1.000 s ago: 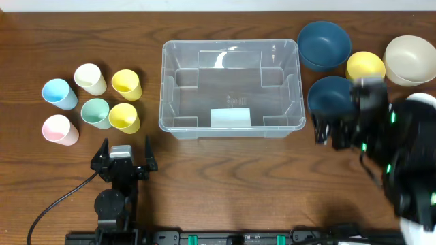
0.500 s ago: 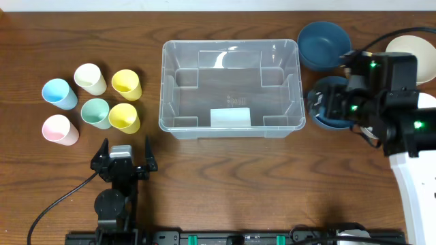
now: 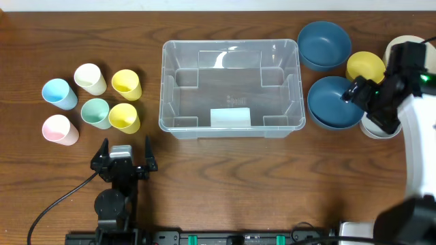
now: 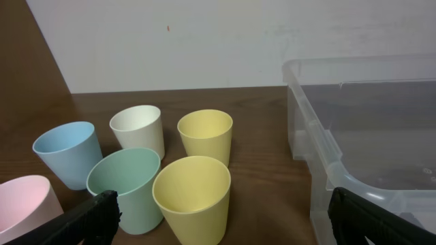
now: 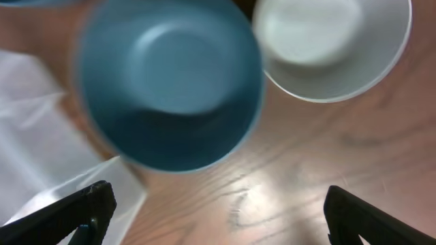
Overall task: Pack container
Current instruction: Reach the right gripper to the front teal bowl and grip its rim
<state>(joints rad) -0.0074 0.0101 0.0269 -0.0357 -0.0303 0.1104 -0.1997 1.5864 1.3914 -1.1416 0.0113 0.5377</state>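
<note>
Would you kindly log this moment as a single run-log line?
task: pack container | container: nothing packed | left gripper: open, near cups | right gripper: open, at nearer blue bowl

Left arm (image 3: 112, 201): finished in black; a pale grey block (image 3: 121, 151) is mounted on top.
Left hand (image 3: 126, 144): two matt black fingers (image 4: 92, 219) are fitted.
Cable (image 3: 58, 203): black.
Right arm (image 3: 419, 143): clad in white, with black links dotted with green lights (image 3: 359, 82).
Right hand (image 5: 216, 207): black-fingered.
</note>
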